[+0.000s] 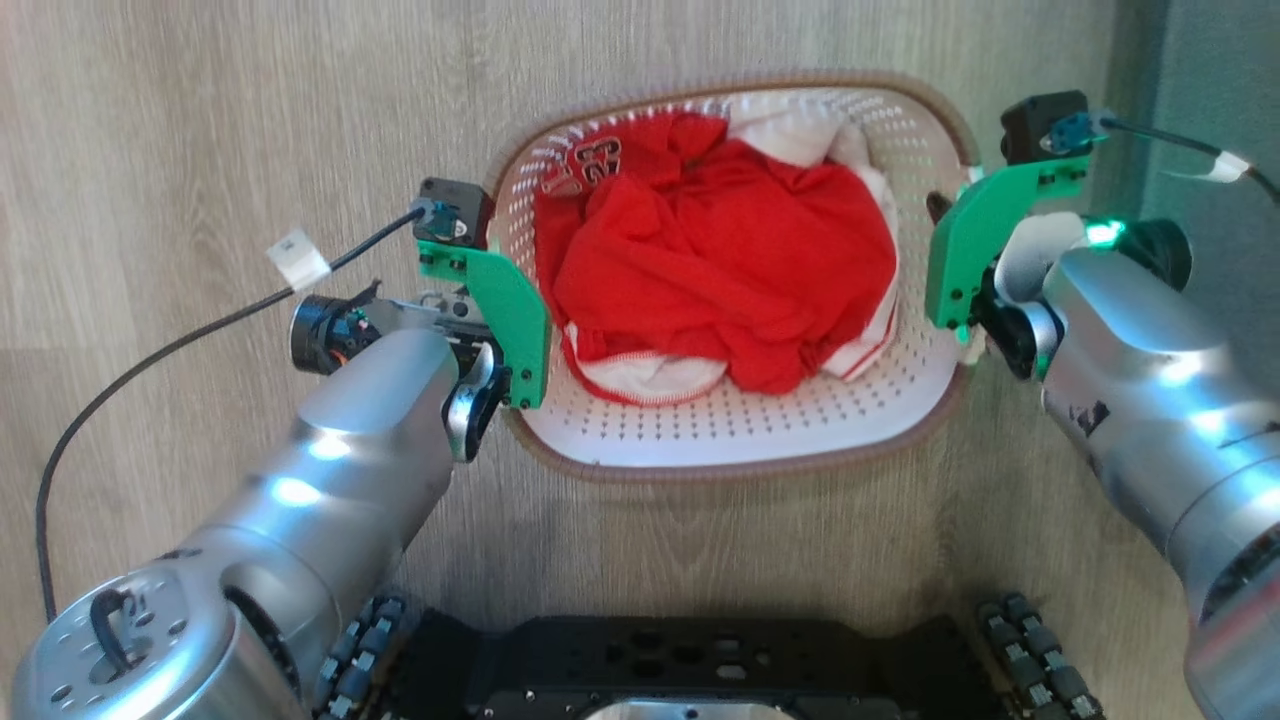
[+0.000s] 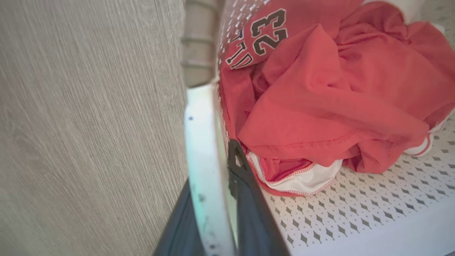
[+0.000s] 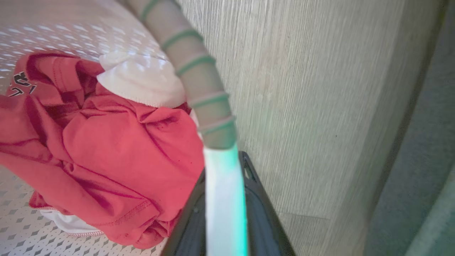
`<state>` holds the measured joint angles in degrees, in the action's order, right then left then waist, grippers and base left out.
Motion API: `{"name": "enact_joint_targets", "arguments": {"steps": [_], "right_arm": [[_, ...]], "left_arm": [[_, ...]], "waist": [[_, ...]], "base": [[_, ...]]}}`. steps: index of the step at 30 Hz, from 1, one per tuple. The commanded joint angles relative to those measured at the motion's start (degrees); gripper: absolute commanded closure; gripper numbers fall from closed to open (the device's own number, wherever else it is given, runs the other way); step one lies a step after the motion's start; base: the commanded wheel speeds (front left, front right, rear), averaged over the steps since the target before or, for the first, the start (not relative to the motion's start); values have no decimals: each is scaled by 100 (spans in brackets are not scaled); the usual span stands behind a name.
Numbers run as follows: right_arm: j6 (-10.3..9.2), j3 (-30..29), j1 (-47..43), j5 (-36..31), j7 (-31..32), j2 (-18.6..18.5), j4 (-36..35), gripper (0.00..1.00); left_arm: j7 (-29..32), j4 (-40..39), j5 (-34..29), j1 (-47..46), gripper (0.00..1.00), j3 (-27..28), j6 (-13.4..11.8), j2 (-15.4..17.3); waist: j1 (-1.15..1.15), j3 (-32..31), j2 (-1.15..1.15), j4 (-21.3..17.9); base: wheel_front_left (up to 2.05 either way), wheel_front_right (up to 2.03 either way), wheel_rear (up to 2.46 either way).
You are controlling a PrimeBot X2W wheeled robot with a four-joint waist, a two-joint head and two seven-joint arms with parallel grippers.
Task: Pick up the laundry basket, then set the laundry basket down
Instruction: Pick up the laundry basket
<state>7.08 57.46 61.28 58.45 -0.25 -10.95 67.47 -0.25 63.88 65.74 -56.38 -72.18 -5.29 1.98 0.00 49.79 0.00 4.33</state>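
The laundry basket (image 1: 735, 468) sits in the middle of the head view, over a pale wood-grain floor (image 1: 200, 120), between the two arms and just ahead of the robot's dark base (image 1: 680, 660). Whether it rests on the floor or hangs above it cannot be told. Its cream perforated walls and brown woven-look rim hold a crumpled red jersey (image 1: 720, 270) printed with "23", lying over white clothes (image 1: 790, 125).

The left gripper (image 1: 500, 330) is at the basket's left side. In the left wrist view its dark fingers (image 2: 249, 213) are closed on the white left handle (image 2: 202, 142), one finger inside the basket against the wall and one outside.

The right gripper (image 1: 965, 270) is at the opposite side. In the right wrist view its fingers (image 3: 259, 213) clamp the right handle (image 3: 224, 199) the same way, and the handle is washed in green light, just below where the rim begins.

A black cable (image 1: 150, 360) with a white tag runs from the left wrist across the floor. A grey-green strip (image 1: 1200, 80) borders the floor on the right.
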Motion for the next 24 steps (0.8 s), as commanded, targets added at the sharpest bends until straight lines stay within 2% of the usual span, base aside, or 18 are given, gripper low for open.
{"name": "enact_joint_targets", "arguments": {"steps": [1,13,22,24], "right_arm": [[41,89,-380,66,130,117,-58,100],[41,433,-765,530,1165,208,-279,100],[41,697,-1187,761,1255,341,-397,100],[41,827,-1354,802,1291,388,-399,100]], "left_arm": [[85,-24,-143,47,100,-61,91,89],[684,55,-583,250,100,-110,562,89],[904,178,-507,746,100,-114,748,89],[940,225,-446,997,100,-115,788,89]], "waist": [[0,-115,0,-41],[0,-1089,0,-166],[0,-2147,0,-275],[0,-2537,0,-290]], "base": [[0,0,0],[0,0,0],[0,0,0],[0,0,0]]}}
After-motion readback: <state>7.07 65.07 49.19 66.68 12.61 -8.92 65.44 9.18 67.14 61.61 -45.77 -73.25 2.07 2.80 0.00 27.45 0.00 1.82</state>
